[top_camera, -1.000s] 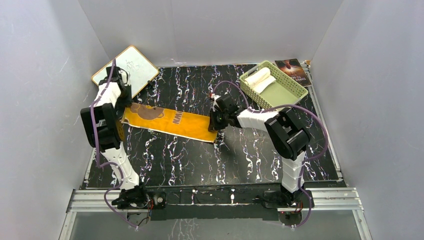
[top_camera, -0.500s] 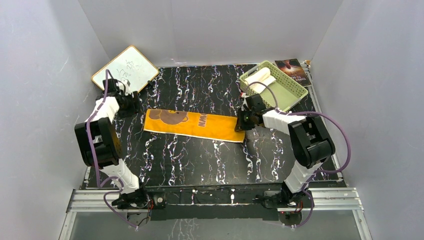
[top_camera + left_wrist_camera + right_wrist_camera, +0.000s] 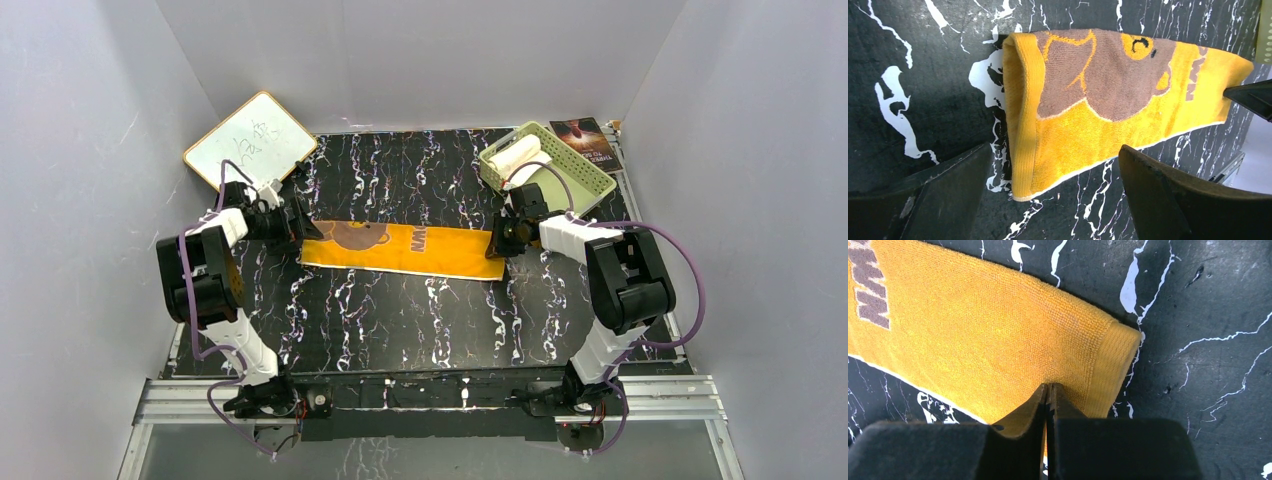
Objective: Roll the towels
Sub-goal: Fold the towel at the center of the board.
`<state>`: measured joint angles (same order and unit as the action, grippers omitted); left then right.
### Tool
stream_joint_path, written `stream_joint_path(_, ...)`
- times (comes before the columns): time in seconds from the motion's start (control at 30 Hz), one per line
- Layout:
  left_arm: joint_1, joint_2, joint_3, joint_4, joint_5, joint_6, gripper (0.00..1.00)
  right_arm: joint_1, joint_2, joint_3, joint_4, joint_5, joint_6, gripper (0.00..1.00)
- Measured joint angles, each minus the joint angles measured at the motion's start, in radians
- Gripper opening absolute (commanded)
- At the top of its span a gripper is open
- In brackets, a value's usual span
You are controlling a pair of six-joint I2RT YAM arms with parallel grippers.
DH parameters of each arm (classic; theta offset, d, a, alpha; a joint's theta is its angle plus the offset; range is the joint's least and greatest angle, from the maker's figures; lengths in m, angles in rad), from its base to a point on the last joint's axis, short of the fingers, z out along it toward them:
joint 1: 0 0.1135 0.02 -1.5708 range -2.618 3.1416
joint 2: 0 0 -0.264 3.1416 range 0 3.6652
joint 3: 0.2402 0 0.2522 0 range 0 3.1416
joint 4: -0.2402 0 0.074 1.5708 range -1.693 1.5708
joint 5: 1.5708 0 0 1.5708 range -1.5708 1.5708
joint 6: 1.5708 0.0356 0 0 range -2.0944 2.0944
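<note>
The mustard-yellow towel (image 3: 405, 250) with a brown bear print lies stretched flat across the middle of the black marbled table. My left gripper (image 3: 295, 225) is open at its left end, and in the left wrist view its fingers (image 3: 948, 190) straddle the towel's folded hem (image 3: 1023, 115) without touching it. My right gripper (image 3: 497, 243) is shut on the towel's right end, its tips (image 3: 1048, 386) pinching the cloth (image 3: 973, 330) near the hem. The cream-white towel (image 3: 517, 155) lies as a short roll in the green basket (image 3: 600, 185).
A white board with a wooden frame (image 3: 250, 140) leans at the back left, close behind my left arm. A dark book (image 3: 590, 140) lies behind the basket at the back right. Grey walls enclose the table on three sides.
The right gripper has pulled the yellow towel to the right and straightened it. The left gripper has opened, let go of the towel's left end and moved right after it.
</note>
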<state>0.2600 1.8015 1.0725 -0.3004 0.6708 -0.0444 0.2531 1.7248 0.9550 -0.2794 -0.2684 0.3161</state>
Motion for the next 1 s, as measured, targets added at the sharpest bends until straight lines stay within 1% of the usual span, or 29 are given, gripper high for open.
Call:
stream_joint_path(0.1,0.0,0.0,-0.014,0.021,0.025,-0.001,0.85,0.0,0.0,0.0,-0.003,-0.006,0.0,0.0)
stream_joint_path(0.4,0.001,0.0,-0.088,0.08,0.109,-0.024,0.62,-0.001,0.023,0.019,-0.008,-0.049,0.001,0.0)
stream_joint_path(0.43,0.001,0.002,-0.092,0.081,0.116,-0.029,0.57,-0.001,0.023,0.019,-0.008,-0.051,0.001,0.0)
stream_joint_path(0.47,0.002,0.005,-0.094,0.08,0.12,-0.032,0.37,-0.002,0.023,0.019,-0.008,-0.053,0.001,0.0)
stream_joint_path(0.5,0.002,0.009,-0.095,0.081,0.125,-0.035,0.03,-0.002,0.023,0.019,-0.008,-0.054,0.001,0.0)
stream_joint_path(0.53,0.001,0.014,-0.097,0.082,0.129,-0.046,0.0,-0.002,0.023,0.019,-0.007,-0.056,0.001,0.0)
stream_joint_path(0.6,-0.001,0.038,-0.105,0.079,0.118,-0.048,0.0,-0.003,0.024,0.019,-0.007,-0.059,0.001,0.0)
stream_joint_path(0.67,-0.001,0.059,-0.115,0.072,0.138,-0.064,0.0,-0.005,0.024,0.019,-0.006,-0.062,0.001,0.0)
stream_joint_path(0.77,-0.001,0.052,-0.117,0.066,0.126,-0.072,0.0,-0.005,0.024,0.019,-0.006,-0.064,0.0,0.0)
stream_joint_path(0.87,-0.001,0.024,-0.117,0.052,0.075,-0.082,0.0,-0.005,0.024,0.019,-0.005,-0.064,0.002,0.0)
stream_joint_path(0.93,0.004,-0.013,-0.117,0.042,0.003,-0.091,0.0,-0.005,0.024,0.017,-0.001,-0.064,0.008,0.0)
stream_joint_path(0.97,0.007,-0.037,-0.117,0.037,-0.037,-0.096,0.0,-0.005,0.024,0.016,0.003,-0.065,0.02,0.07)
stream_joint_path(1.0,0.01,-0.066,-0.117,0.034,-0.076,-0.102,0.0,-0.002,0.024,0.015,0.006,-0.067,0.028,0.2)
